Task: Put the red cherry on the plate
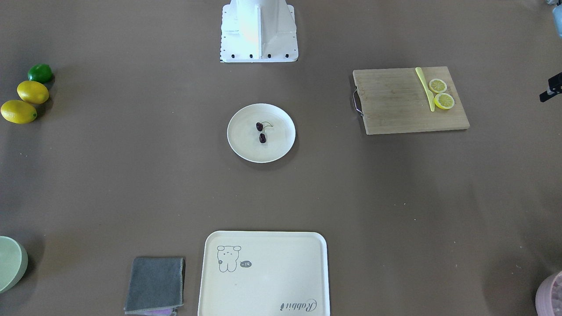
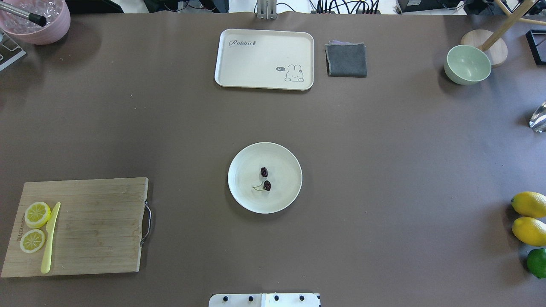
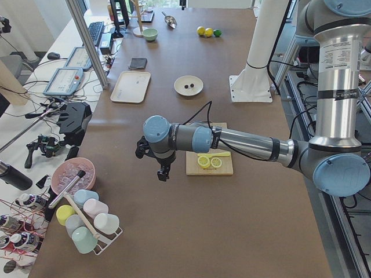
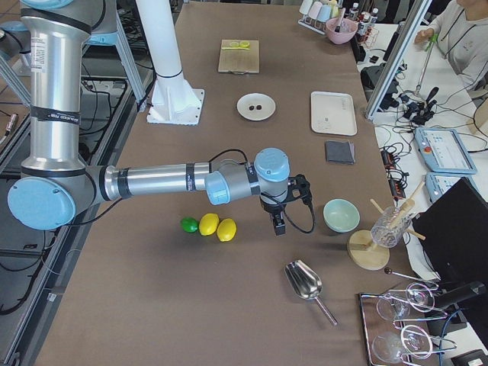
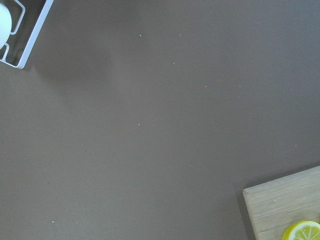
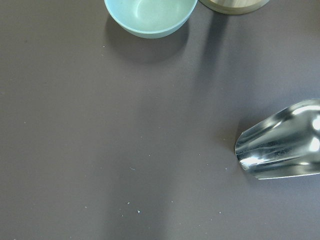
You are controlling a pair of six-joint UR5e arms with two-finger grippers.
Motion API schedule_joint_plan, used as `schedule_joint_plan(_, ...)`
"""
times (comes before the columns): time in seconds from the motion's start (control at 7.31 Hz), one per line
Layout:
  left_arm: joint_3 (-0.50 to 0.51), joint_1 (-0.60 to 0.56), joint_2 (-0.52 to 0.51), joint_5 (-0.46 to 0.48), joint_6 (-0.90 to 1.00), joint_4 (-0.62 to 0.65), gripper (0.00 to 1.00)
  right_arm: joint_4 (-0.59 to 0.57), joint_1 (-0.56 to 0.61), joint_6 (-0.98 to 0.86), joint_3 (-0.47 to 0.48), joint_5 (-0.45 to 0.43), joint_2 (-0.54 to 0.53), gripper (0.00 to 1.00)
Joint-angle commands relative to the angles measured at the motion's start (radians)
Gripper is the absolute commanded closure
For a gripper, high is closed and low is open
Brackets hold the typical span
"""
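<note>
The red cherry (image 1: pixel 262 138), a dark pair joined by a thin stem, lies on the round cream plate (image 1: pixel 239 147) at the table's middle, also seen from overhead as the cherry (image 2: pixel 267 185) on the plate (image 2: pixel 243 196). My left gripper (image 3: pixel 163 172) hangs over bare table past the cutting board's outer end, far from the plate. My right gripper (image 4: pixel 278 223) hovers near the lemons and the green bowl, also far from the plate. Only the side views show them well, so I cannot tell whether either is open or shut.
A wooden cutting board (image 2: pixel 94 226) carries two lemon slices (image 2: pixel 37 214) and a yellow knife (image 2: pixel 50 238). A bear tray (image 2: pixel 264 59), grey cloth (image 2: pixel 346 59) and green bowl (image 2: pixel 467 64) line the far side. Two lemons (image 2: pixel 529 217), a lime and a metal scoop (image 6: pixel 282 142) sit right.
</note>
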Motion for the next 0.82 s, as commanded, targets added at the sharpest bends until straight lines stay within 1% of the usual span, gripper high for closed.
schedule_joint_plan(0.0, -0.002, -0.054, -0.002, 0.009, 0.0, 0.002, 0.02, 0.001, 0.005, 0.002, -0.005, 0.0, -0.004, 0.0)
schedule_joint_plan(0.14, 0.003, -0.06, 0.004, 0.011, 0.0, 0.002, 0.02, 0.001, 0.005, 0.017, -0.01, -0.003, -0.001, 0.0)
schedule_joint_plan(0.27, -0.006, -0.062, -0.004, 0.056, 0.0, 0.002, 0.02, 0.001, 0.005, 0.015, -0.011, -0.001, 0.002, 0.0)
schedule_joint_plan(0.68, -0.023, -0.06, -0.001, 0.065, -0.002, 0.003, 0.02, 0.002, 0.005, 0.018, -0.008, -0.004, 0.011, 0.0)
